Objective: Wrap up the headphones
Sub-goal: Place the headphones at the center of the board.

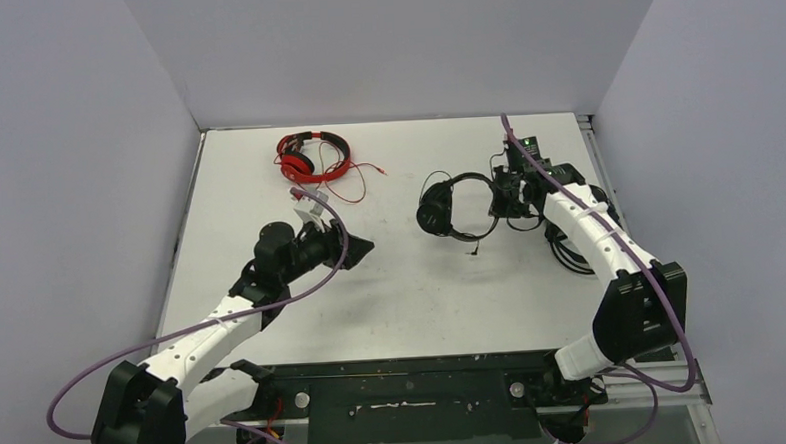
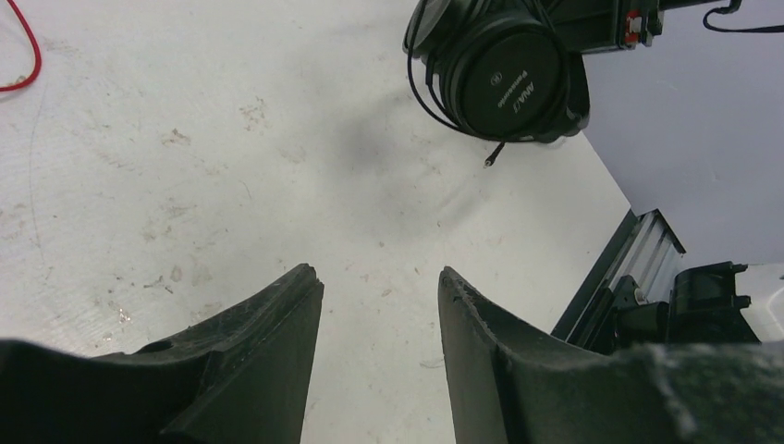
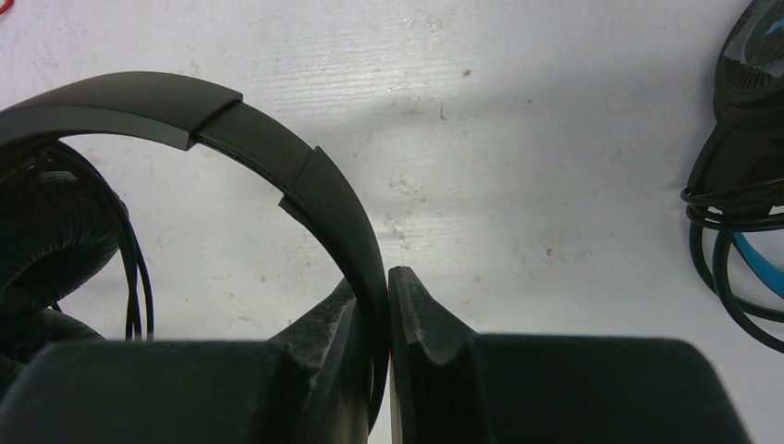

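Observation:
The all-black headphones (image 1: 450, 207) hang above mid-table with their thin cable wound round the ear cups (image 2: 510, 81) and the plug end trailing. My right gripper (image 1: 496, 203) is shut on their black headband (image 3: 268, 139). Left of them, my left gripper (image 1: 362, 248) hovers open over bare table, holding nothing, its fingers (image 2: 277, 314) well apart. The red headphones (image 1: 311, 155) with a loose red cord rest at the back. The black headphones with a blue headband (image 3: 749, 166) sit at the right, mostly hidden under my right arm in the top view.
Grey walls close in the white table (image 1: 403, 302) on three sides. A black rail (image 1: 416, 381) with the arm bases runs along the near edge. A metal frame edge (image 2: 610, 277) marks the table's right side.

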Available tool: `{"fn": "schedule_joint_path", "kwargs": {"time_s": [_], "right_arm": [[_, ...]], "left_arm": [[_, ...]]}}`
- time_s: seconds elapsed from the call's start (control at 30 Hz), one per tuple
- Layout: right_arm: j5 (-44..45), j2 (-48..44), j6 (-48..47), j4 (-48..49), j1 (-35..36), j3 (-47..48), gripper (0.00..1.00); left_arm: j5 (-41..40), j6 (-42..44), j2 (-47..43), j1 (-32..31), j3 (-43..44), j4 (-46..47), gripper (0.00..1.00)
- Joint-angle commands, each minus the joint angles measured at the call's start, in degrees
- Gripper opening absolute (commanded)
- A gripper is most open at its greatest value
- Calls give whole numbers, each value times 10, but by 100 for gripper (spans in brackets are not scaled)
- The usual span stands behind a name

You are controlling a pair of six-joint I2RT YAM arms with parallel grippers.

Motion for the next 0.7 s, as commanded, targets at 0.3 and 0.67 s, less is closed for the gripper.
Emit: {"fn": "schedule_joint_path", "kwargs": {"time_s": [0.3,0.67], "right_arm": [[18,49,0,87,-93,-22,0],[107,96,55,123,-122,-65,0]], "left_arm": [[-50,27,-55,-8,67,-140,47],[-167,23,-123,1,96,-283,58]]}}
